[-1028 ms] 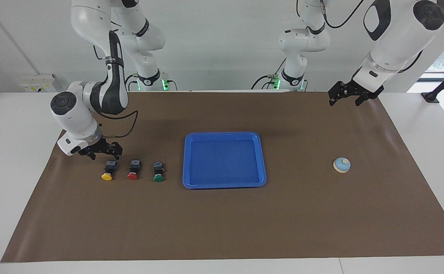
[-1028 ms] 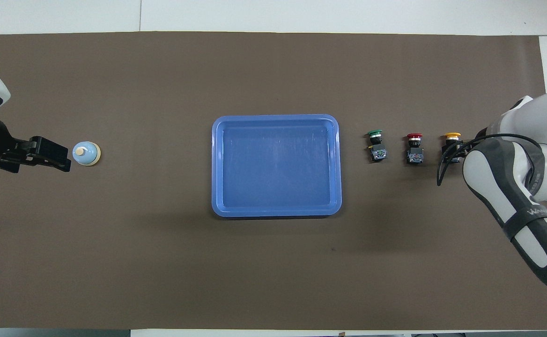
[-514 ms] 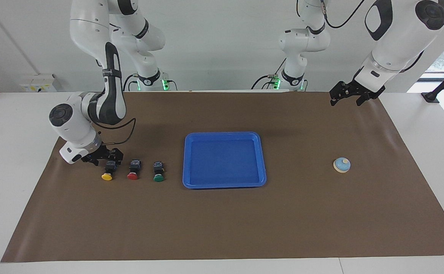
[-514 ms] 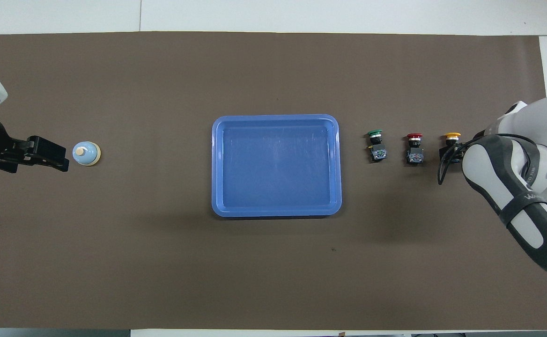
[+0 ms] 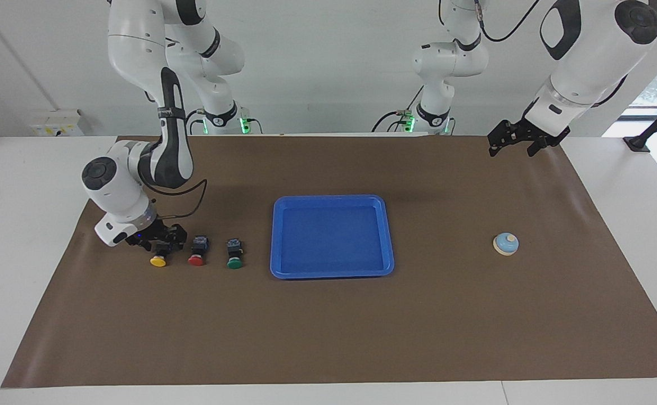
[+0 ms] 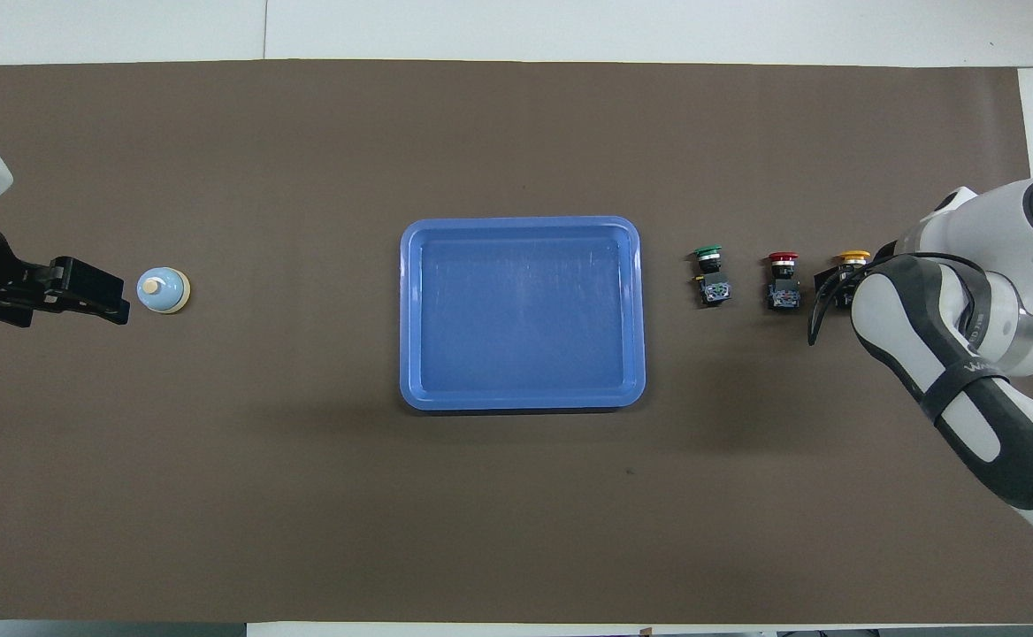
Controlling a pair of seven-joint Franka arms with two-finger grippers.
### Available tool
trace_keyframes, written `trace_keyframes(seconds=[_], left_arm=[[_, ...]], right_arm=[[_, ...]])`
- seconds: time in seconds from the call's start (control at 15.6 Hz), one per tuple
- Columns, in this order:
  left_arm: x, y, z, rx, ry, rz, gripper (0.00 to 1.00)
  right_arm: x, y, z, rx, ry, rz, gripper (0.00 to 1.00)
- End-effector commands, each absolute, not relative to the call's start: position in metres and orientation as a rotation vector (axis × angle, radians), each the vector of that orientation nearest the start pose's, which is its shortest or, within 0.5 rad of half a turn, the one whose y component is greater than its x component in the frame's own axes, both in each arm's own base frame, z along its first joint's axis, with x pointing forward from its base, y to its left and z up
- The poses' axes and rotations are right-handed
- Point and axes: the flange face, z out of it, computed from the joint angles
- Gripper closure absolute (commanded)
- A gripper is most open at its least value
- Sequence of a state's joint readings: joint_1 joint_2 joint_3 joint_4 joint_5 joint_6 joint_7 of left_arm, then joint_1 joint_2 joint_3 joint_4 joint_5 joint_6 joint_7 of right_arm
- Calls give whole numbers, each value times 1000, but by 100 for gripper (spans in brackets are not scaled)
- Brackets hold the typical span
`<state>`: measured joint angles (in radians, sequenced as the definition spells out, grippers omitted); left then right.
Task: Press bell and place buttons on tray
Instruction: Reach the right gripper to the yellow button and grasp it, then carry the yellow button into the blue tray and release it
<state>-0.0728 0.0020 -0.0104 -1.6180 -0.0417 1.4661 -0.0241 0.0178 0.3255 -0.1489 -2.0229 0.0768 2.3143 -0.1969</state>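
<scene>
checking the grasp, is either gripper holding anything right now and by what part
Right gripper is down around the yellow button's black body, but a closed grip cannot be told. Left gripper is open, holding nothing.

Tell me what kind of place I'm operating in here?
Most likely a robotics lab bench: two white arms mounted at a white table covered by a brown mat, with staged test props, a blue tray and a bell, against a bare white wall.

You saw the brown mat (image 5: pixel 328 315) twice: once from high across the table facing the robots, once steeply from overhead.
</scene>
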Motion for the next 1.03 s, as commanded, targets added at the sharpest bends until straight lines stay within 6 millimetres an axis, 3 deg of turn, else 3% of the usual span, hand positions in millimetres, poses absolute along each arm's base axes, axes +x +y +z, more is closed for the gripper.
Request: trace_keyframes(seconds=[0.0, 0.06, 0.13, 0.32, 0.39, 0.51, 0.77, 0.96], left_arm=[[538, -49, 596, -3169, 73, 257, 0], [538, -49, 596, -3169, 73, 257, 0], [538, -49, 596, -3169, 73, 257, 0], [538, -49, 596, -3169, 73, 257, 0], [538, -49, 596, -3169, 73, 257, 0], [538, -49, 596, -3169, 73, 257, 0], [538, -49, 596, -3169, 73, 257, 0], [538, -49, 596, -3169, 73, 257, 0]], right_arm=[[593, -74, 286, -3117, 8, 28, 61], [593, -74, 286, -3117, 7, 28, 93], [593, -74, 287, -3117, 7, 30, 100], [606, -68, 311, -3110, -4, 22, 100], [615, -52, 328, -3104, 5, 46, 100], [627, 0, 357, -3100, 113, 108, 100], [616, 135, 366, -3117, 319, 117, 100], [605, 211, 374, -3113, 361, 82, 100]])
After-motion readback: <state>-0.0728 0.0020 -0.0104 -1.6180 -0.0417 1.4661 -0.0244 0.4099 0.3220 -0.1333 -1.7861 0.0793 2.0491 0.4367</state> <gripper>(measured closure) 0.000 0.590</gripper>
